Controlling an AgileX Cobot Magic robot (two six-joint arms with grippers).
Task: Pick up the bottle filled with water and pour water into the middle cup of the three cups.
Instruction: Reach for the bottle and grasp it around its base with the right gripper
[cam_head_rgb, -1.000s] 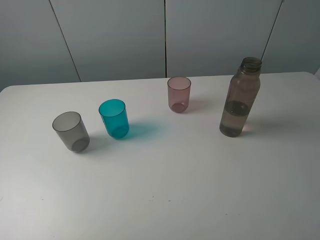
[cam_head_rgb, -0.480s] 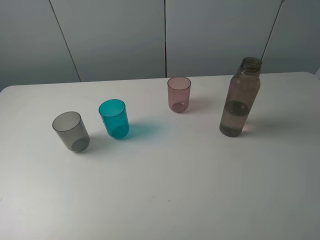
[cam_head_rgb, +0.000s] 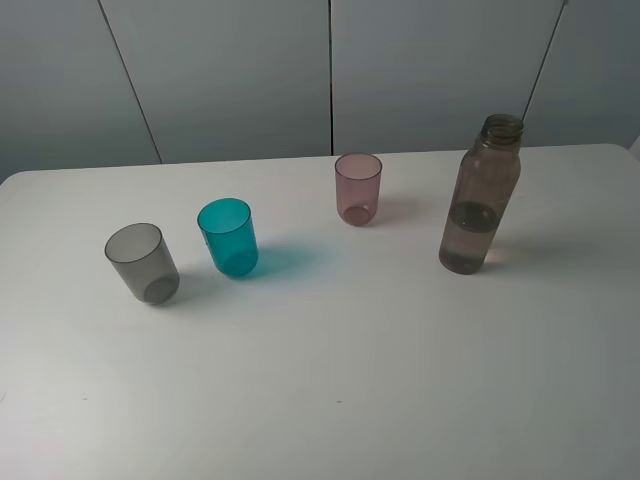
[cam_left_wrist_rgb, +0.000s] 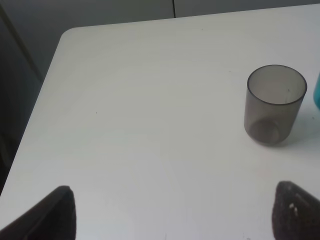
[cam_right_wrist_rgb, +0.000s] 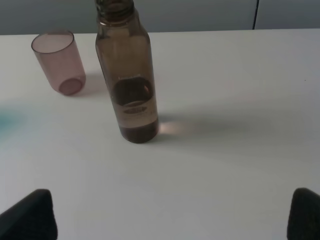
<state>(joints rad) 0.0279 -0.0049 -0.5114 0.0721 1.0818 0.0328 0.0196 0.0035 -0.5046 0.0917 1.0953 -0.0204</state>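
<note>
The smoky brown-grey bottle (cam_head_rgb: 480, 198) stands upright and uncapped on the right of the white table (cam_head_rgb: 330, 380), partly filled with water; it also shows in the right wrist view (cam_right_wrist_rgb: 127, 75). The teal middle cup (cam_head_rgb: 229, 237) stands between the grey cup (cam_head_rgb: 142, 262) and the pinkish-mauve cup (cam_head_rgb: 358, 188). My left gripper (cam_left_wrist_rgb: 175, 212) is open, its fingertips (cam_left_wrist_rgb: 55, 215) wide apart, short of the grey cup (cam_left_wrist_rgb: 275, 104). My right gripper (cam_right_wrist_rgb: 170, 217) is open, short of the bottle. Neither arm shows in the high view.
The pinkish-mauve cup (cam_right_wrist_rgb: 59, 62) stands beside the bottle in the right wrist view. A sliver of the teal cup (cam_left_wrist_rgb: 317, 90) shows by the grey one. The table's rounded corner and edge (cam_left_wrist_rgb: 60, 45) lie near the left gripper. Grey wall panels (cam_head_rgb: 330, 70) stand behind.
</note>
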